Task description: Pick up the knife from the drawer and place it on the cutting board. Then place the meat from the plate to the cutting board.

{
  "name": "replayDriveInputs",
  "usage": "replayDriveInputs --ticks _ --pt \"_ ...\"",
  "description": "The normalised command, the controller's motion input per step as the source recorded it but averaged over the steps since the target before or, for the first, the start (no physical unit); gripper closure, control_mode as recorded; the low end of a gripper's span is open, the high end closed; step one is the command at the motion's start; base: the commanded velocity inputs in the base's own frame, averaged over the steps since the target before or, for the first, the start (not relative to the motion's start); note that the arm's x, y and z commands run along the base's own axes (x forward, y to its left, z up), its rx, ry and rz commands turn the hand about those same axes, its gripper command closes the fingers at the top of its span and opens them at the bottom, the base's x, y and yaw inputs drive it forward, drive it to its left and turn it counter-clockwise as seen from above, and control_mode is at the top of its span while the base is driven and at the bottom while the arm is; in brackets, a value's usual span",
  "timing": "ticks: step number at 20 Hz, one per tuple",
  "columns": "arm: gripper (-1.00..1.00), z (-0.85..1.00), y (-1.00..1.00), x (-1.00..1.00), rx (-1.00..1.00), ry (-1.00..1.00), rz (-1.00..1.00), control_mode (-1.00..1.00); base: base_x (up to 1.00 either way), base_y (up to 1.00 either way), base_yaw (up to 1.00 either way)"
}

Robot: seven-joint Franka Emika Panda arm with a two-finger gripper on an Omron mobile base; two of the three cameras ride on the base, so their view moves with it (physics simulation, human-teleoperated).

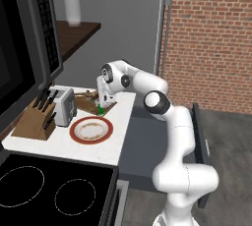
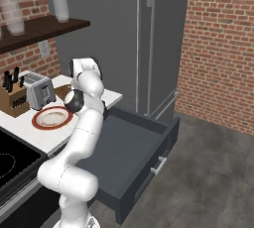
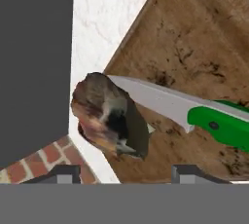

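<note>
In the hand view the green-handled knife [image 3: 214,123] lies flat on the dark brown cutting board [image 3: 194,38], blade pointing left. The reddish-brown meat [image 3: 104,116] rests at the board's far corner, over the blade tip and partly over the white counter. My gripper [image 3: 125,172] is open just above the meat, one fingertip on each side and neither touching it. From the left base view the gripper [image 1: 102,99] hangs over the cutting board [image 1: 86,104], beside the knife's green handle [image 1: 100,109]. The plate [image 1: 91,129] sits bare in front of the board. The drawer [image 2: 134,147] stands pulled out.
A toaster [image 1: 63,106] and a wooden knife block [image 1: 37,117] stand left of the board. A black stovetop [image 1: 49,190] lies at the near left. The open drawer's front [image 1: 199,136] juts out to the arm's right. A grey fridge [image 2: 149,38] rises behind.
</note>
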Motion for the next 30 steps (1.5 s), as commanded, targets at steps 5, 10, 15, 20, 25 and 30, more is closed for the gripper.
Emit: replayDriveInputs --ticks 5,10,15,20,25,30 --pt "-1.00 0.90 -0.22 -0.28 0.00 0.00 0.00 -1.00 0.00 0.00 0.00" --pt "-1.00 0.77 -0.24 -0.85 0.00 0.01 0.00 -1.00 0.00 0.00 0.00" --pt "-1.00 0.42 -0.24 -1.00 0.00 0.05 -0.01 -1.00 0.00 0.00 0.00" --pt "-1.00 0.14 -0.59 -1.00 0.00 0.02 -0.04 -1.00 0.00 0.00 0.00" --pt "-1.00 0.13 -1.00 -1.00 0.01 0.00 -0.10 -1.00 0.00 0.00 0.00" --pt "-1.00 0.22 -1.00 -1.00 0.04 0.08 -0.13 -1.00 0.00 0.00 0.00"
